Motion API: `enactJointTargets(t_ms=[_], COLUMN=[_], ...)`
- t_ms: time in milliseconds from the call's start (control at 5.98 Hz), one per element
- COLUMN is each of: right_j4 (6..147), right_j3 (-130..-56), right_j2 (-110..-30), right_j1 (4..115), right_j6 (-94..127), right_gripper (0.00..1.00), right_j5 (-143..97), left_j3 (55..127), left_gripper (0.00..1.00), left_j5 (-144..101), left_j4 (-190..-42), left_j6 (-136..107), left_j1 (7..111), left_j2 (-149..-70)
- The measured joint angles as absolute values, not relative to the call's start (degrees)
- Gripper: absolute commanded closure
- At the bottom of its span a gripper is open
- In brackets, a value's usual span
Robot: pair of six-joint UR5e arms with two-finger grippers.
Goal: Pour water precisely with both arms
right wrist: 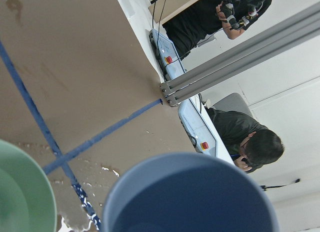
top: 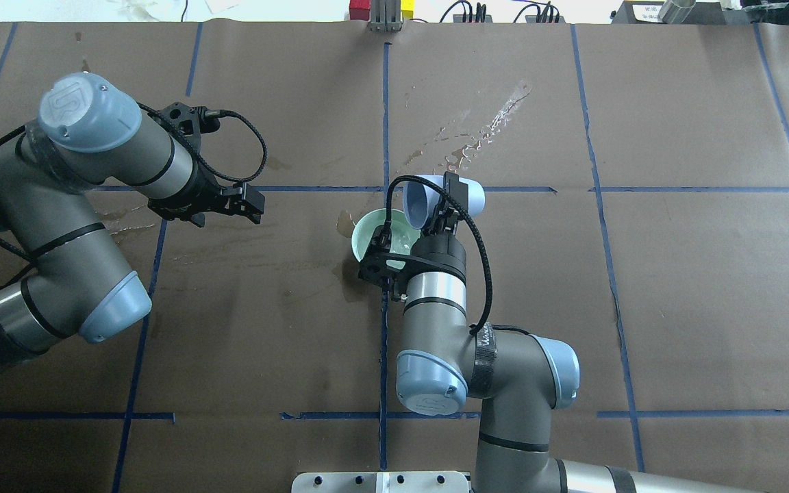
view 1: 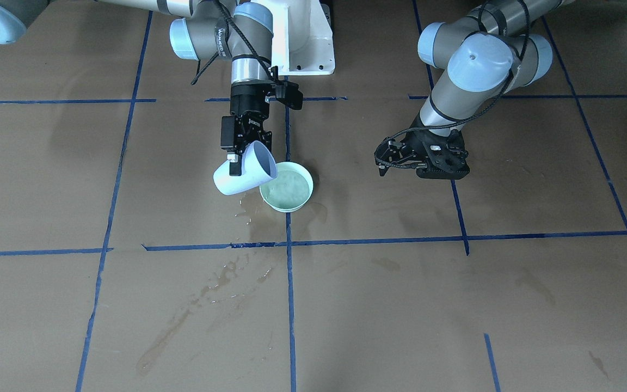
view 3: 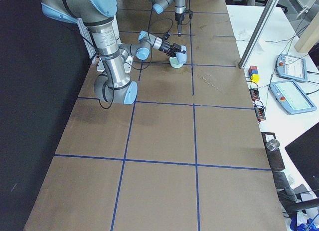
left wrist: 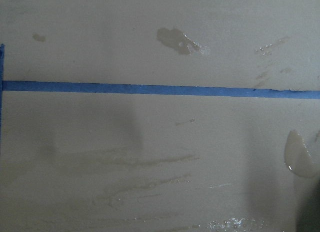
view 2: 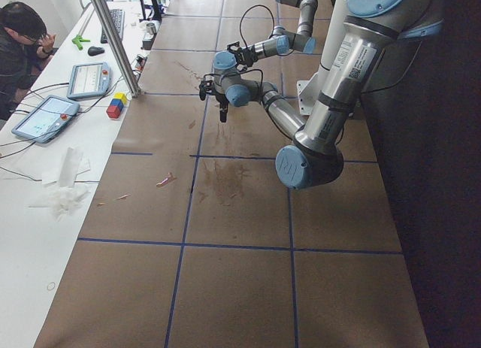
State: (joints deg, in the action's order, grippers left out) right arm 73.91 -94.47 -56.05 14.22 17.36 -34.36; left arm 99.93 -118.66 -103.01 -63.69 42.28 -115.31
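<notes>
Now the right gripper [view 1: 245, 155] pinches a cup [view 1: 237, 182] tipped toward the green bowl [view 1: 307, 197] holding water [view 1: 287, 190]; left gripper [top: 252, 204]: open and empty.

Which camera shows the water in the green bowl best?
Exterior front-facing: it looks into the bowl, water exposed. Overhead, the right arm partly covers it; right wrist catches only an edge; exterior right shows it tiny.

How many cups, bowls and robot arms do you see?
Cup: 1
Bowl: 1
Robot arms: 2, the left arm and the right arm
Total: 4
</notes>
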Motion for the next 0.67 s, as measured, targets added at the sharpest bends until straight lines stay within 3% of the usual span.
enactJointTargets(t_ms=[669], right_j4=[68.7], right_j3=[-101.5], right_j2=[-58.2], right_j1=[21.6], right_j6=[42.0], right_gripper=[1.0], right_j5=[-52.6], left_j3=[100.0], left_gripper=[0.0], left_j5=[-118.7], left_j4=[-103.0], left_j6=[-63.7], left_j1=[42.3], left_j2=[-115.3])
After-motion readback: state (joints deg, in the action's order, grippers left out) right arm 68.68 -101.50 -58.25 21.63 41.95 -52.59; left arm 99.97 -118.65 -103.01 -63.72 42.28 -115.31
